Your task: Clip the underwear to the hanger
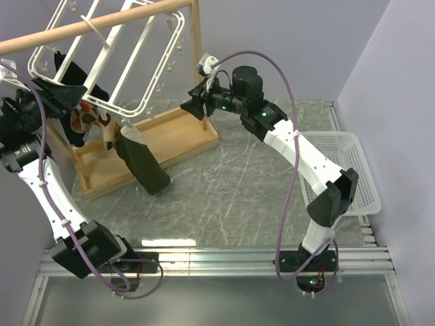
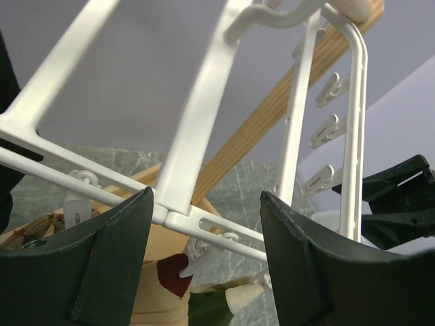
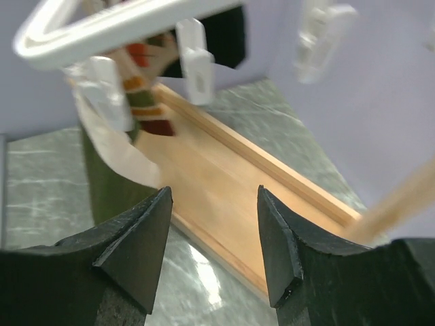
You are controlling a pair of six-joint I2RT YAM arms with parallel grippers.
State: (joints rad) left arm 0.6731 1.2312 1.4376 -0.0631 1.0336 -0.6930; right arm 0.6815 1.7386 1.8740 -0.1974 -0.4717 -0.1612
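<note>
Underwear waits nearby: your left tool is spread astride a bar of the hanger, pinching nothing; your right tool, also spread and empty, sits at the frame's 4 o'clock. Cloth droops at 6 o'clock, seemingly from one clip. Light, limp, easily bunched: pinch its free top hem.

Hanger clips blurred; underwear pt. hidden.
</note>
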